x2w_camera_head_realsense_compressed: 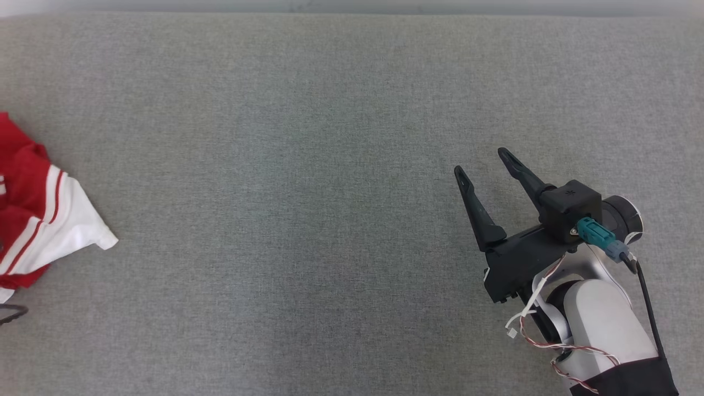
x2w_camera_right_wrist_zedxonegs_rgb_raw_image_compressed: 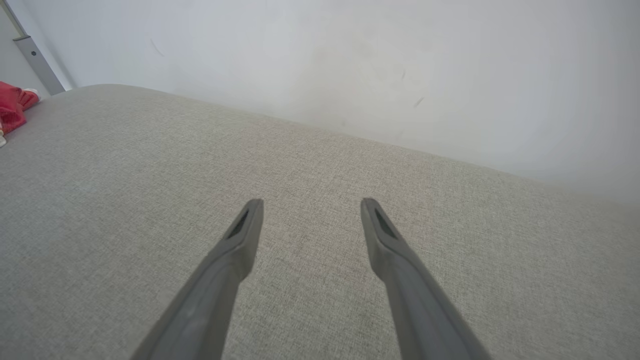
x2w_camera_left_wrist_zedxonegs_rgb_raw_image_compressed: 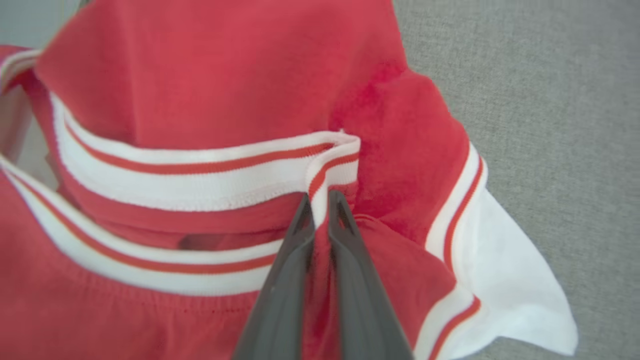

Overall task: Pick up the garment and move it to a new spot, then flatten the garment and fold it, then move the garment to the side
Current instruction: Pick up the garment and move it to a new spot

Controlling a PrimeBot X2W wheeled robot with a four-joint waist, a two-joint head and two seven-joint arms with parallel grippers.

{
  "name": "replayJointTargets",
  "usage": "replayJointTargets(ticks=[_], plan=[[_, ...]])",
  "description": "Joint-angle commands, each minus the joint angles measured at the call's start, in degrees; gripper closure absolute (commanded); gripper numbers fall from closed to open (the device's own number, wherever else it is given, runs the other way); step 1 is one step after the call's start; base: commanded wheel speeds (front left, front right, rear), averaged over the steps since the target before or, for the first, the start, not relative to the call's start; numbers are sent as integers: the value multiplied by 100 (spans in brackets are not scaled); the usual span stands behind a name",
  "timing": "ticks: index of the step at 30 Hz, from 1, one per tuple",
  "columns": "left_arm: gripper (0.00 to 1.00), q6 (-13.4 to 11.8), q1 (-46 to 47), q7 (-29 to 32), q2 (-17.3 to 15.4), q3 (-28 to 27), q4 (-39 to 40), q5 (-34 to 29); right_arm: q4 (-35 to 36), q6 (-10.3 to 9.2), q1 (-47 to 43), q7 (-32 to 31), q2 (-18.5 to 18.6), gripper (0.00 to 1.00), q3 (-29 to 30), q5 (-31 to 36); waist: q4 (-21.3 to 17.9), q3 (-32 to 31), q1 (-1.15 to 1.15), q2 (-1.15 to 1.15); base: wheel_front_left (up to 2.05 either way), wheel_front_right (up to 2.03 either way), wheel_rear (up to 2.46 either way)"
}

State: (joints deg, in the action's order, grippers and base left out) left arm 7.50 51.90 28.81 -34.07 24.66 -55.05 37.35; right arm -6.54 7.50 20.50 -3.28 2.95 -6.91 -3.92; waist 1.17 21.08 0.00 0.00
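Note:
The garment (x2w_camera_head_realsense_compressed: 38,220) is red with white and red striped bands and a white corner. It lies crumpled at the left edge of the grey surface. In the left wrist view the garment (x2w_camera_left_wrist_zedxonegs_rgb_raw_image_compressed: 200,100) is seen close up, and my left gripper (x2w_camera_left_wrist_zedxonegs_rgb_raw_image_compressed: 320,196) is shut on a fold of its striped band. Over bare fabric at the lower right, my right gripper (x2w_camera_head_realsense_compressed: 484,162) stands open with nothing between its fingers, far from the garment. The right wrist view shows that gripper (x2w_camera_right_wrist_zedxonegs_rgb_raw_image_compressed: 311,204) open and a bit of the garment (x2w_camera_right_wrist_zedxonegs_rgb_raw_image_compressed: 12,107) at the far left.
The grey fabric surface (x2w_camera_head_realsense_compressed: 308,165) spreads wide between the garment and my right arm. A pale wall (x2w_camera_right_wrist_zedxonegs_rgb_raw_image_compressed: 350,65) rises behind its far edge. A dark curved part (x2w_camera_head_realsense_compressed: 11,313) sits at the left edge below the garment.

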Motion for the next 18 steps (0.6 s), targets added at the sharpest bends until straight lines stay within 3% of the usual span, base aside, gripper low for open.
replayJointTargets(ticks=[1, 18], plan=[[100, -12, 88, -71, -63, 50, 84, 46, -11, -2, 22, 23, 26, 0, 5, -14, 31, -36, 0, 0, 0, 0, 0], [100, -11, 444, -1413, -536, 1215, 1889, 735, -333, -2, -91, 185, 6, 0, -86, -228, 107, -596, 0, 0, 0, 0, 0]])
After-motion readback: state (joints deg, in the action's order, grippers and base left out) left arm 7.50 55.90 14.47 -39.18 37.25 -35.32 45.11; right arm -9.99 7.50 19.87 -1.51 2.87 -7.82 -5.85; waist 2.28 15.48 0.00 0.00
